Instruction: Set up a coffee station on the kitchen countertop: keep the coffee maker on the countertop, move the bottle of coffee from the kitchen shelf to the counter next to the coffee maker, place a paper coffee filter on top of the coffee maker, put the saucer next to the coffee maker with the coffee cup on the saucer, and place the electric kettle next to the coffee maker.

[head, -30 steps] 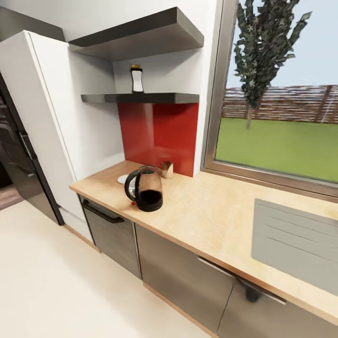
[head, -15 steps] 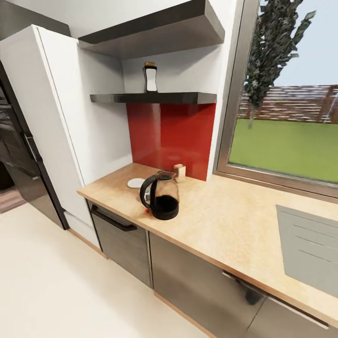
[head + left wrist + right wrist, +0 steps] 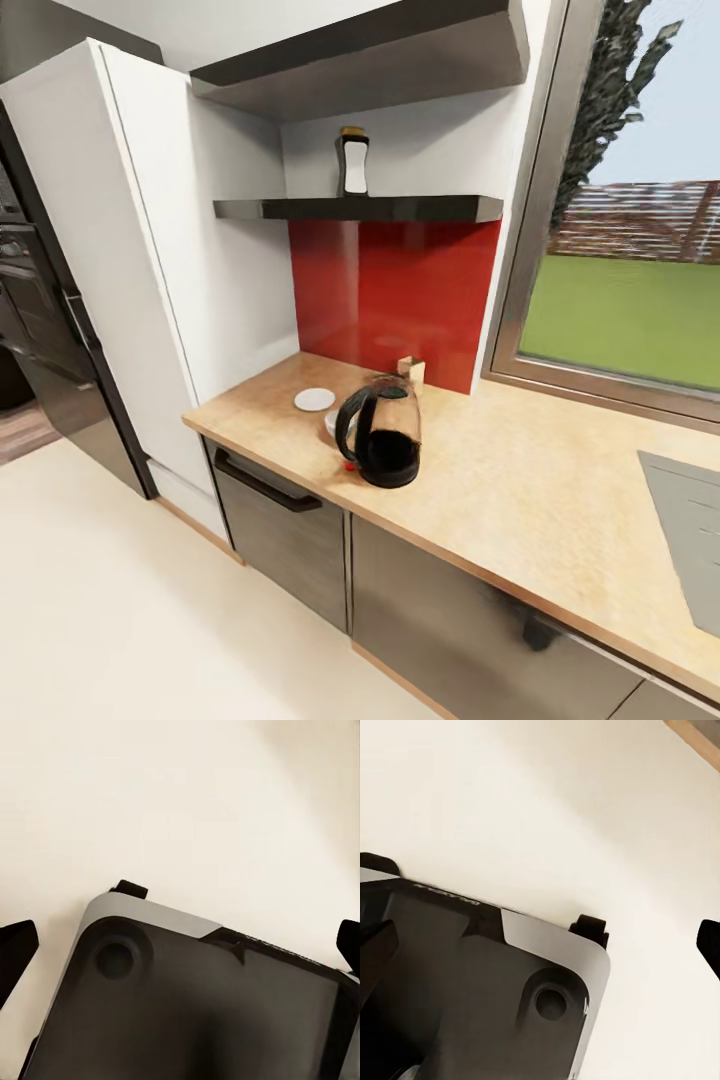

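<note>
I was on my way to the tabletop (image 3: 520, 500), both arms hanging low so that my wrist cameras looked down past my own base (image 3: 202, 1005) onto the pale floor (image 3: 195, 802).

My left claw (image 3: 180, 937) showed one dark fingertip at each side of its picture, well apart with only floor and base between them, so it stood open and empty. My right claw (image 3: 544, 945) was the same: tips spread wide, nothing held. That suited the moment, since nothing was within reach to take.

The kettle (image 3: 381, 436) stood upright near the tabletop's front edge, toward its left end. Just behind it, closer to the left end, lay the saucer (image 3: 314, 399), flat and bare. A pale rim peeped out beside the kettle, between it and the saucer; it may have been the cup, but the kettle hid too much to tell. A small tan object (image 3: 411, 369) sat at the back edge against the red wall panel (image 3: 400, 290).

The bottle (image 3: 353, 162) stood upright on the lower shelf (image 3: 350, 208), high above that corner, so I judged it would need a raised arm.
</note>
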